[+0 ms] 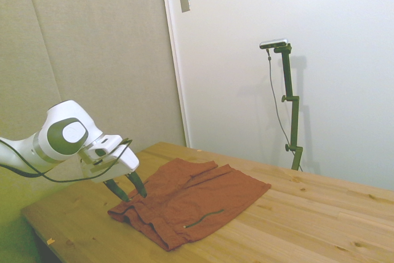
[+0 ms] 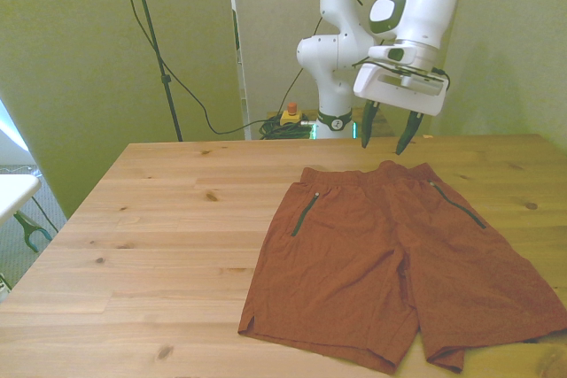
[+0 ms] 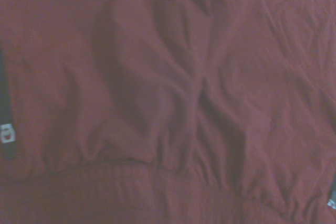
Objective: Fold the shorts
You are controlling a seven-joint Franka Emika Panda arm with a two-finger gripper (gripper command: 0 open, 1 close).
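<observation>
The shorts (image 2: 390, 263) lie spread flat on the wooden table (image 2: 159, 245), leg hems toward the near edge and waistband toward the far one. My gripper (image 2: 386, 135) hangs tilted just above that waistband, fingers apart and holding nothing.
</observation>
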